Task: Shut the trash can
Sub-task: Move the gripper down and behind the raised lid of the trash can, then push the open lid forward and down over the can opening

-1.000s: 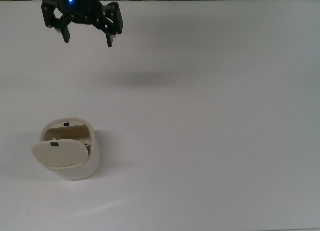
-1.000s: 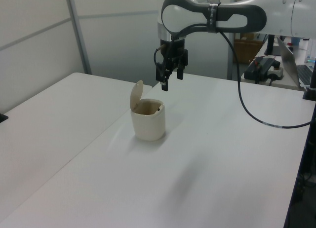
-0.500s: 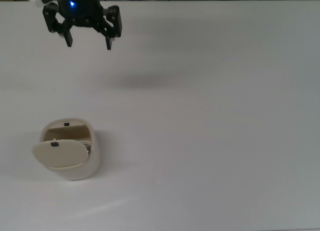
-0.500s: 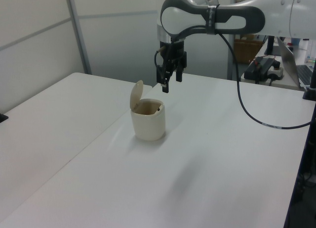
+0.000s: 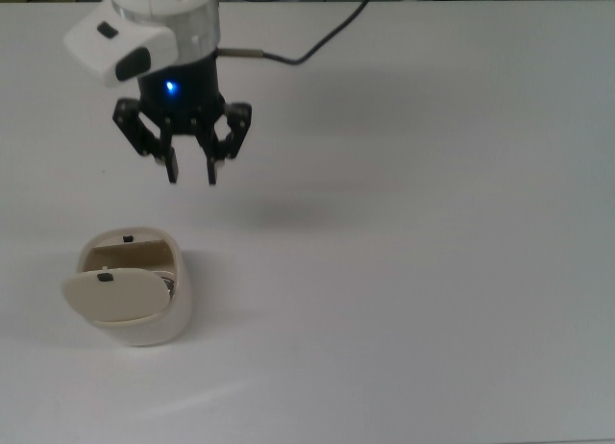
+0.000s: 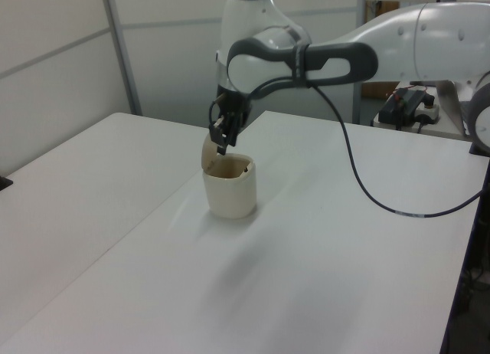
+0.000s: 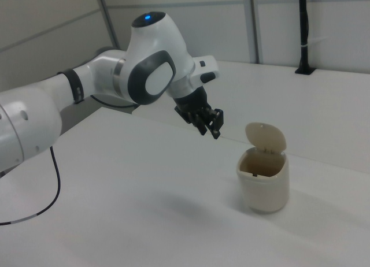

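Note:
The trash can (image 5: 154,321) is a small cream-white bin standing on the white table at the top view's lower left. Its oval lid (image 5: 113,295) is swung up and open, showing the tan interior and a small dark latch (image 5: 128,238). In the left view the trash can (image 6: 230,189) has its lid (image 6: 209,149) upright. The right view shows the trash can (image 7: 264,183) with its lid (image 7: 266,138) raised too. My gripper (image 5: 192,175) hangs in the air beyond the bin, fingers apart and holding nothing. It is seen as the gripper (image 6: 222,143) close by the lid, and as the gripper (image 7: 213,128) apart from the bin.
The white table (image 5: 413,271) stretches wide to the top view's right of the bin. A black cable (image 5: 317,42) trails from the arm across the far side. Wall panels (image 6: 61,70) stand behind the table's far edge in the left view.
The gripper has moved from the top view's upper left down toward the trash can and turned, and its fingers now stand closer together. The trash can and its lid have not moved.

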{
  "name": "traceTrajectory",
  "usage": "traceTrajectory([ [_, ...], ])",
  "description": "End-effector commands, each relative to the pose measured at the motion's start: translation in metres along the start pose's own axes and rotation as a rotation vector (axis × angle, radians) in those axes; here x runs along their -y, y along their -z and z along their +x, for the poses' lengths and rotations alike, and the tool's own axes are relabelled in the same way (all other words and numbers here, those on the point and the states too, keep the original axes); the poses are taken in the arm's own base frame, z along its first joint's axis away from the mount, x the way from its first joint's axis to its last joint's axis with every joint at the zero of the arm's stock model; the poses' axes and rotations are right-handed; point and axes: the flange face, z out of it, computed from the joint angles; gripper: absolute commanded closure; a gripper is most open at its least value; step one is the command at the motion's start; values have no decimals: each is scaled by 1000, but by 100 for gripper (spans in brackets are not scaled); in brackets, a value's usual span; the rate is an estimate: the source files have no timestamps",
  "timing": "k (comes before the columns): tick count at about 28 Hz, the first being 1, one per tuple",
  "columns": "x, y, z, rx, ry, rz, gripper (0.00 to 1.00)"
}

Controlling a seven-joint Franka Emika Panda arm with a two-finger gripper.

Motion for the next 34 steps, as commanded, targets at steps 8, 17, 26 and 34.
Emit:
traceTrajectory([
  [8,-5,-2,36,-286,11,-42,65],
  [17,-25,7,54,-436,31,-131,77],
  [26,-53,-28,55,-414,31,-182,99],
  [34,-75,-42,53,-413,16,-201,100],
])
